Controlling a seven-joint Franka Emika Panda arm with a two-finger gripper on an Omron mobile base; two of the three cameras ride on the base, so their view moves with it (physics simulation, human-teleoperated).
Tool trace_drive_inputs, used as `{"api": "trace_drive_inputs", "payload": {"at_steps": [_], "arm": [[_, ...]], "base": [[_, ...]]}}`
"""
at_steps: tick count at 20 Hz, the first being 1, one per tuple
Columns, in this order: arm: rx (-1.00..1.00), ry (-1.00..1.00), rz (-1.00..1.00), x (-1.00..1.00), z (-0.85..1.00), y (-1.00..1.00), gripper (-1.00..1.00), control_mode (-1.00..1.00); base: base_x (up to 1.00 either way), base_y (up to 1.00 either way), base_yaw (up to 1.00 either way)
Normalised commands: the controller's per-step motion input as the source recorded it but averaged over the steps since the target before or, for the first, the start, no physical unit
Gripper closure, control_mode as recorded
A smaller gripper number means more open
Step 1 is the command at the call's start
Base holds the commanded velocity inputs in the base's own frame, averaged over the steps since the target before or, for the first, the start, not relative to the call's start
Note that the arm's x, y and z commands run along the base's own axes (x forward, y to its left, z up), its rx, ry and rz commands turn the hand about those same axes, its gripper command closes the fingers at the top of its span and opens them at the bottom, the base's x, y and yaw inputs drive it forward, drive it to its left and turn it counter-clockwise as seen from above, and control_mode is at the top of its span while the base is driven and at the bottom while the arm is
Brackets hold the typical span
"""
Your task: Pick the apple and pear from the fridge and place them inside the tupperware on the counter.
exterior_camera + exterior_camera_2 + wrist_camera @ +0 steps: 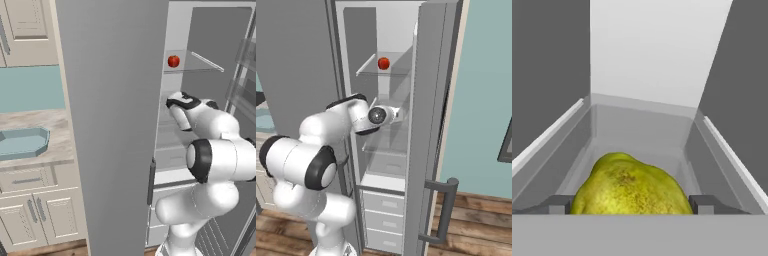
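i have fingers (631, 204) spread wide, flanking speckled yellow-green pear (631, 187) in tall grey fridge (112, 125), nothing gripped yet. pear pick in hand. next: close, lift out, carry to light blue octagonal tupperware (22, 143) on tabletop (57, 145). glossy red apple (173, 61) waits on upper shelf.

Apple (173, 61) shelved; pear (631, 185) perhaps lower
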Motion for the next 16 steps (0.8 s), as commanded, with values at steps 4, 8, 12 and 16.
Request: {"api": "trace_drive_inputs", "payload": {"at_steps": [4,8,12,16], "arm": [[0.0,0.15,0.0,-0.6,0.9,0.05,1.0,-1.0],[0.0,0.28,0.0,-0.54,0.91,0.11,1.0,-1.0],[0.0,0.47,0.0,-0.31,1.0,0.21,1.0,-1.0],[0.0,0.62,0.0,-0.17,1.0,0.22,1.0,-1.0]], "base": [[0.0,0.0,0.0],[0.0,0.0,0.0],[0.0,0.0,0.0],[0.0,0.0,0.0]]}}
